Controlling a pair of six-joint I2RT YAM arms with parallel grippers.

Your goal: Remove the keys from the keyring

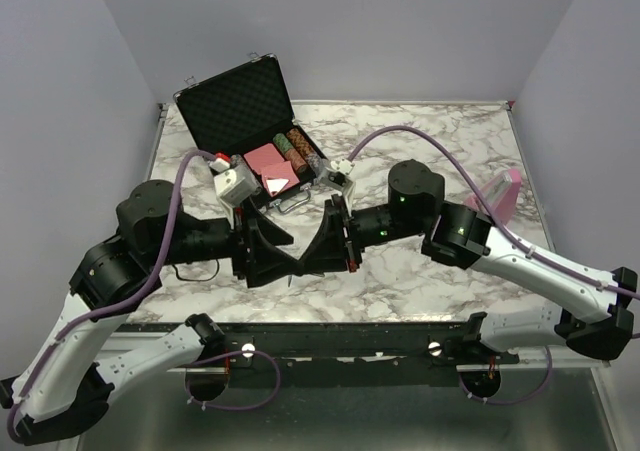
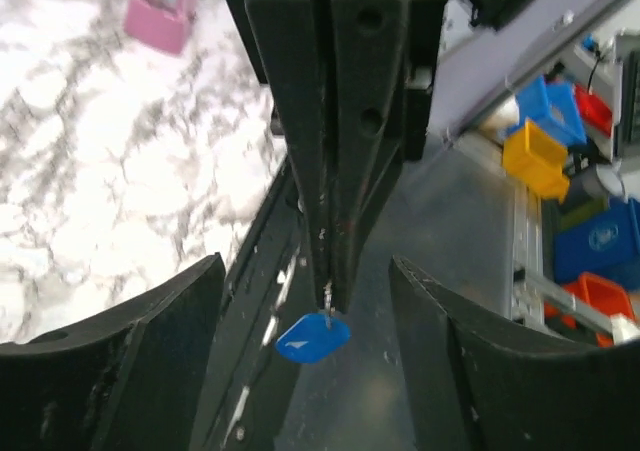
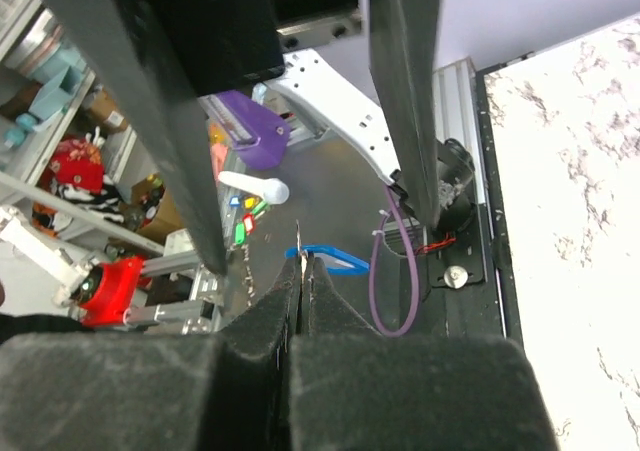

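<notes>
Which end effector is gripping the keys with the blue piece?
The right end effector: fingers shut on the keys, blue piece at their tips. The left end effector is open, fingers spread wide around it.

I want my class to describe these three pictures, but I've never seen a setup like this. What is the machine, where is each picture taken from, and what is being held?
These are two robot arms bolted to a marble table, each ending in a two-finger gripper. The wide picture looks down from above. The other two come from a camera on each wrist. On the table lie an open black case with poker chips and a pink object. The right gripper is shut on the keys, whose blue tag hangs out. The left gripper is open around it.
</notes>
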